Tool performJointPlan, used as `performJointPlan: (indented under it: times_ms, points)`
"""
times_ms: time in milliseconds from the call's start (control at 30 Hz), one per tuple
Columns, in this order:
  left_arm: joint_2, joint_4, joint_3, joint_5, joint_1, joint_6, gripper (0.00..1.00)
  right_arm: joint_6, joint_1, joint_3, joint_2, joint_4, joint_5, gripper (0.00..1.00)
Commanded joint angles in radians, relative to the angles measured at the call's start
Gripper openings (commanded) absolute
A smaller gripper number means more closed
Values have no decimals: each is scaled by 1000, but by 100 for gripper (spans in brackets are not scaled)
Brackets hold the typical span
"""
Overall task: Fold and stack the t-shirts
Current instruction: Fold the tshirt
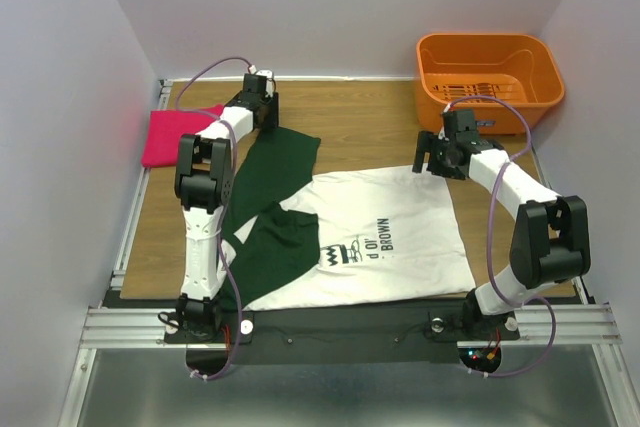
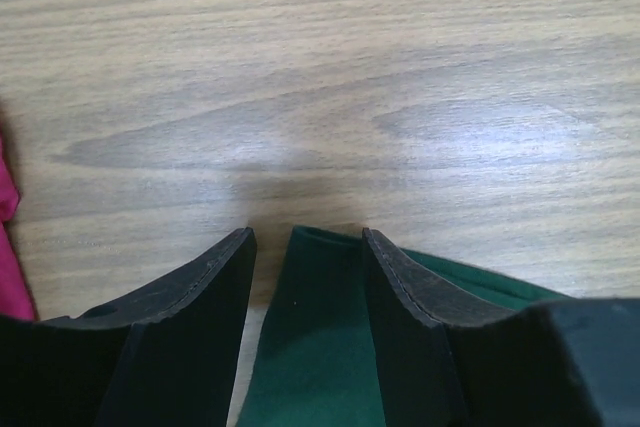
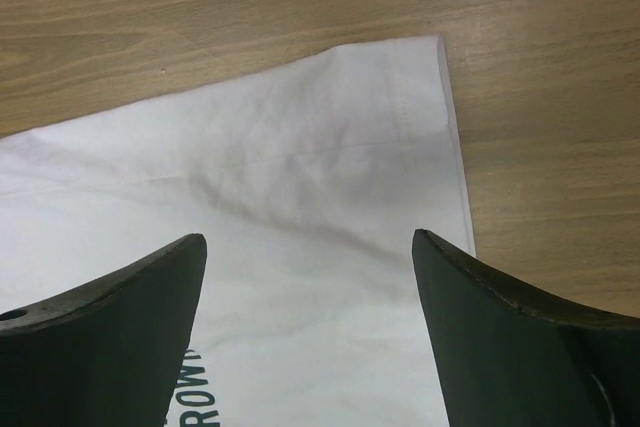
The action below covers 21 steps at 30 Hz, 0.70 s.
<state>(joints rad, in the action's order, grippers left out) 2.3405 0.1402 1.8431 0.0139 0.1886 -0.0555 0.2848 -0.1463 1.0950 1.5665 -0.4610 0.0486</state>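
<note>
The white t-shirt [image 1: 390, 217] with the "Brown" print lies spread flat in the middle of the table. One dark green sleeve [image 1: 285, 157] stretches toward the far left, the other [image 1: 280, 242] lies folded near the front. My left gripper [image 1: 266, 115] is down at the far tip of that sleeve. In the left wrist view the green sleeve [image 2: 320, 347] runs between the fingers of the left gripper [image 2: 308, 235], and bare wood shows beside the left finger. My right gripper [image 1: 430, 160] hovers open over the white shirt's far right corner [image 3: 330, 137], nothing between the right gripper's [image 3: 309, 235] fingers. The pink-red t-shirt [image 1: 175, 137] lies folded at the far left.
An orange plastic basket [image 1: 488, 67] stands at the far right corner, just behind the right arm. The pink-red shirt's edge [image 2: 8, 247] shows at the left of the left wrist view. White walls close in the table on three sides.
</note>
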Motion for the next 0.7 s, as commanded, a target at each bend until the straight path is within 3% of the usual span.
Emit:
performJointPlan:
  times_ms: [0,333,433,633,667]
  points:
    - [3,74,67,-9,0,16,58,-1,-4,-3,7,39,10,89]
    - [14,141,47,9,3,42,38,-4,-4,29,41,44,40,89]
    - [10,141,42,9,3,49,27,-7,-4,49,61,48,65,89]
    - [-18,130,33,27,3,95,6,-47,-3,78,113,87,117,76]
    - [-24,127,34,26,2,100,3,-49,-1,82,118,97,122,70]
